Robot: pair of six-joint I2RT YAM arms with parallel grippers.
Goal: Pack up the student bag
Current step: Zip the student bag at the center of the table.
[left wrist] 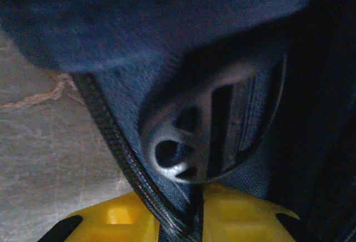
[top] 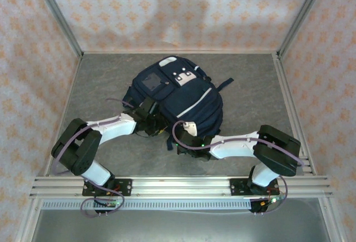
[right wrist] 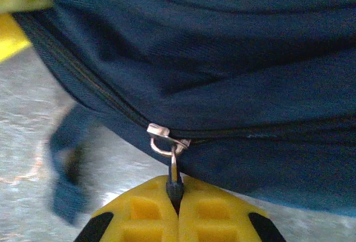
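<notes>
Our right gripper pinches the zipper pull; left gripper clamps the student bag by its edge, soft fabric, we judge.

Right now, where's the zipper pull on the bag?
In the right wrist view the zipper pull hangs below the student bag's zip, pinched in the right claw; seen from above, that's the bag's near edge.

Navy student bag (flat) on table
</notes>
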